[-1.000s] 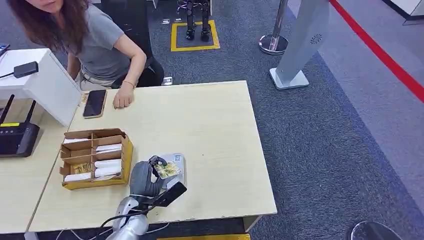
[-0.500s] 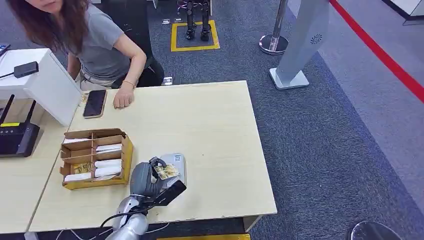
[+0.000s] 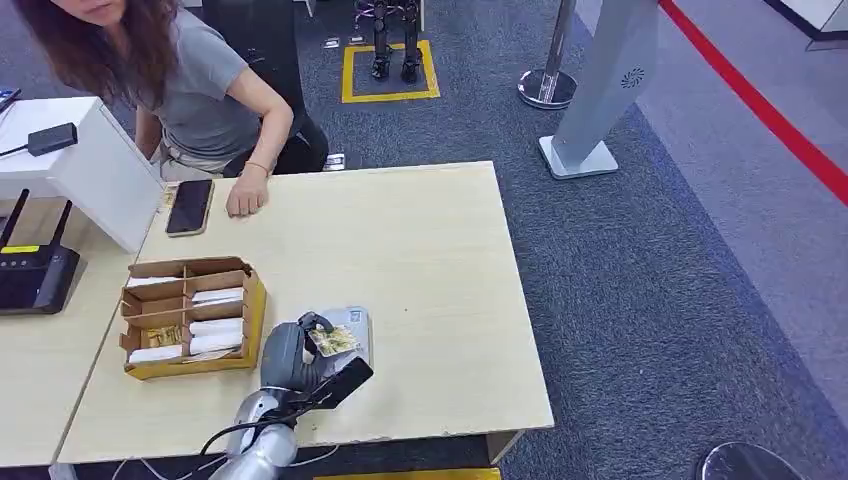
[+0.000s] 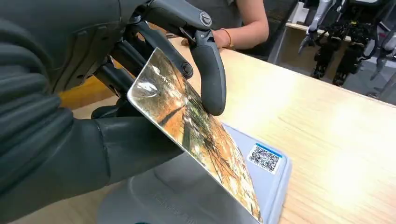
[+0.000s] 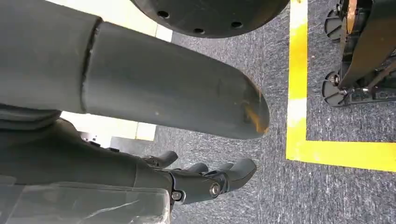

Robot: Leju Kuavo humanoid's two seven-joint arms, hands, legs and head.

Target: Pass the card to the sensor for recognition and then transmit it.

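The left hand (image 3: 292, 352) sits at the lower left of centre in the head view, fingers closed on the card (image 3: 334, 341), pinching it between the thumb and a dark finger. In the left wrist view the card (image 4: 196, 130) tilts steeply, its far corner dipping toward the grey sensor (image 4: 261, 186) with the little QR label, close over the pad; whether it touches, I can't tell. So this looks like the reading step: the card is being presented to the sensor (image 3: 352, 322), and the hand-over is not yet done.

Next, I'd say, it needs a lift clear of the pad and a carry up the frame toward the person (image 3: 190, 90) at the upper left, whose hand (image 3: 243, 200) rests on the table (image 3: 430, 260) beside a phone (image 3: 188, 206).

Room to move: the cardboard box (image 3: 190, 315) of sorted cards stands just left of the hand, so a swing that way is tight. Ahead and to the right the tabletop is wide and bare. The near table edge runs just below the hand, at the bottom of the frame.

The right hand (image 5: 205, 179) hangs over grey carpet, fingers open and extended with nothing in them, near a yellow floor line (image 5: 299, 93).
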